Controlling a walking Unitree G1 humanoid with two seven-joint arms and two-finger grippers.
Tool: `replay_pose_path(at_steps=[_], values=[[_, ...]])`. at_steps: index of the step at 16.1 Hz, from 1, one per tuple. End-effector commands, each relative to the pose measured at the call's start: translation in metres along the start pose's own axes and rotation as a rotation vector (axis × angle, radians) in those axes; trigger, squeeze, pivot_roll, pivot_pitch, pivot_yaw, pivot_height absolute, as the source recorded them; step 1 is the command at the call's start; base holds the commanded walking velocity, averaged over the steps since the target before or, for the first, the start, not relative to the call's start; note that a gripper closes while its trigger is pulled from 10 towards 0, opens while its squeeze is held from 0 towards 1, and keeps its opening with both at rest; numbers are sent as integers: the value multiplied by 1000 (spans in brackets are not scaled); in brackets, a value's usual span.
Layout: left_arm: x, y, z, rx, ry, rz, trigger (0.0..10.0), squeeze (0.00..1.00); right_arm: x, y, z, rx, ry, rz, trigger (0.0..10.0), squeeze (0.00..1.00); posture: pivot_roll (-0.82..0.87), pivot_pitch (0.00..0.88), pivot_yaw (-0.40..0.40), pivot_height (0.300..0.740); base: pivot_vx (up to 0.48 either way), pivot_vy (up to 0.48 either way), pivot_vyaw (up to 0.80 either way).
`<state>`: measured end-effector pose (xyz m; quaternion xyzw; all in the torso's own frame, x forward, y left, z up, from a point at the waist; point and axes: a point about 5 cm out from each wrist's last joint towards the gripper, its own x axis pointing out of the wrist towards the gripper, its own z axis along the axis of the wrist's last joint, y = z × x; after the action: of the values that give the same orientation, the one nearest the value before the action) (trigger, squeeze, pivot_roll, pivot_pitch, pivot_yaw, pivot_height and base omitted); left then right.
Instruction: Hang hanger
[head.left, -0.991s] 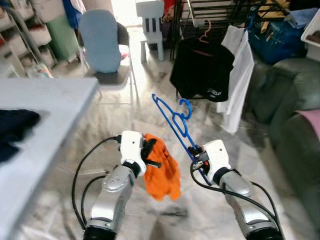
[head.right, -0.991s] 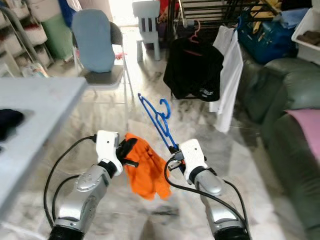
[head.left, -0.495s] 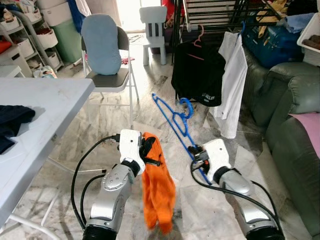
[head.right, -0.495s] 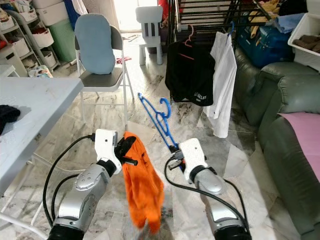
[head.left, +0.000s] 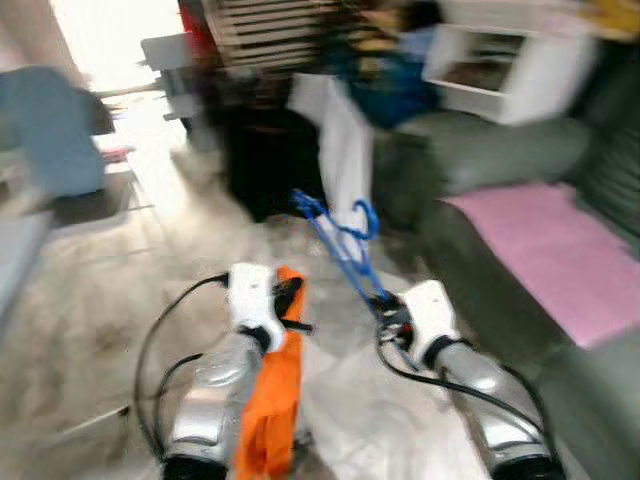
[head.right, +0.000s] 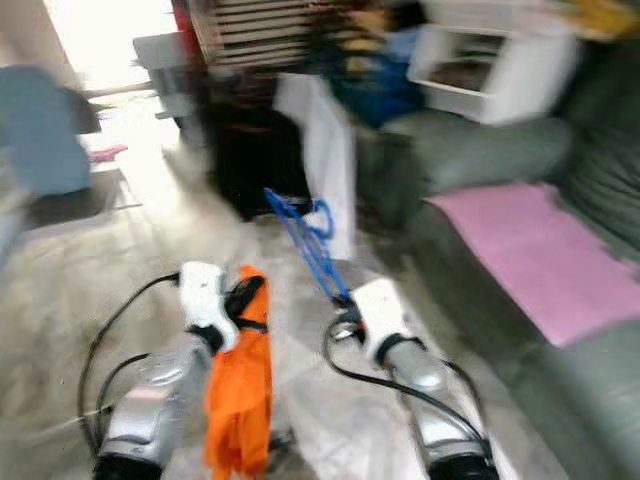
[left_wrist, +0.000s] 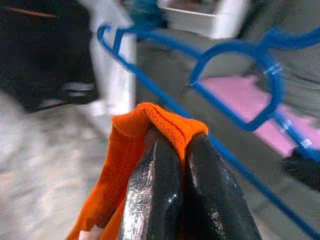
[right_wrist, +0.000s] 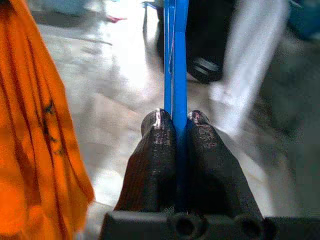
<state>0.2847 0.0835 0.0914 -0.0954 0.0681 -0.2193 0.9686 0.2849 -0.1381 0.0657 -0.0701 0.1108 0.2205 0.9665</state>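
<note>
The right gripper (right_wrist: 176, 122) is pinched tight on the lower bar of a blue hanger (head.left: 340, 240), its two black fingers (right_wrist: 155, 150) pressed against either side of the thin plastic, so the hanger rises up and away from the fingertips, leaning toward the robot's left, with its hook curling at the far top end. The left gripper (left_wrist: 172, 150) is closed on a fold of an orange cloth (head.left: 272, 400); the fabric bunches over the fingertips and the rest of it hangs straight down below the gripper, past the silver forearm. The two grippers are held side by side in front of the robot, and the hanger passes just beyond the left gripper's tips (in the left wrist view its hook and sloping arm cross right behind the pinched cloth). The head views are heavily blurred. Ahead of both grippers, past the far end of the hanger, a black garment (head.left: 258, 150) and a white garment (head.left: 340, 145) hang side by side. Off to the right gripper's outer side lies a green sofa (head.left: 480, 165) with a pink cushion (head.left: 545, 245) on its seat. Beneath the grippers is a pale marble floor (head.left: 100, 300).
</note>
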Motion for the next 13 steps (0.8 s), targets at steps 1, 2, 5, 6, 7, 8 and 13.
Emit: replay_pose_path(at_steps=[1,2,5,6,7,8,13], values=[[-2,5,7,12,-33,14,10000,0,5,8,8,0,-29,20,10000,0,-170,0,52,740,352,0,0],[-2,5,7,11,-31,16,10000,0,5,8,8,-1,-29,20,10000,0,-170,0,52,740,334,0,0],[-2,6,6,4,-29,23,10000,0,5,7,7,-3,-26,21,10000,0,-170,0,53,740,286,221,0],[-2,6,6,5,-28,23,10000,0,5,7,7,-3,-26,20,10000,0,-171,0,54,740,266,401,0],[-2,6,6,7,-28,20,10000,0,5,8,7,-3,-26,20,10000,0,-171,0,54,740,266,398,0],[-2,5,6,6,-26,17,10000,0,4,8,7,-3,-25,20,10000,0,-171,0,54,740,270,398,0],[-2,5,4,12,-15,13,10000,0,5,7,7,-5,-26,21,10000,0,-170,0,52,740,209,300,0]])
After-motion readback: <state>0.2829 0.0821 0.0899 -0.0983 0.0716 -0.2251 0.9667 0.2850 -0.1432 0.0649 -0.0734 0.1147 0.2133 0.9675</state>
